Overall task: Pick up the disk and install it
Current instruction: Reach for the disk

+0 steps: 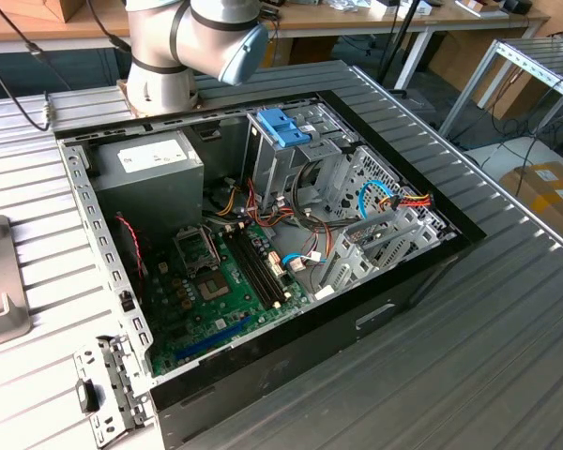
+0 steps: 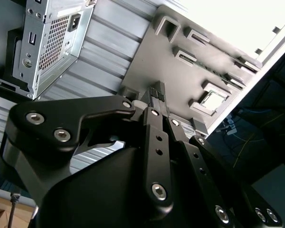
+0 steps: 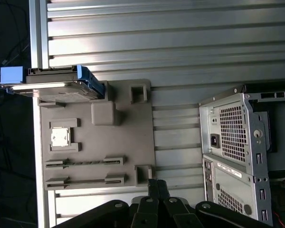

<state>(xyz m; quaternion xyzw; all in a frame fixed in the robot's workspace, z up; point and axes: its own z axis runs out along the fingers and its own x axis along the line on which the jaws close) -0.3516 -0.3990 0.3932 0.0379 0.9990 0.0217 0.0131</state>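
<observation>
With the fingers [image 3: 152, 187] clenched on nothing and well apart from the disk [image 3: 57, 85], it could be knocked off the grey plate [image 3: 123, 142] if approached unopened.

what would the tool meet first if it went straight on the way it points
Likely the flat grey moulded fixture plate just ahead of the tool, though depth is unclear; the blue-railed silver-grey disk lies at its far end.

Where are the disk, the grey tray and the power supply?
disk [image 3: 52, 88]: first wrist view, silver metal part
grey tray [image 3: 118, 142]: first wrist view, bare middle
power supply [image 1: 155, 202]: exterior view, grey face
</observation>
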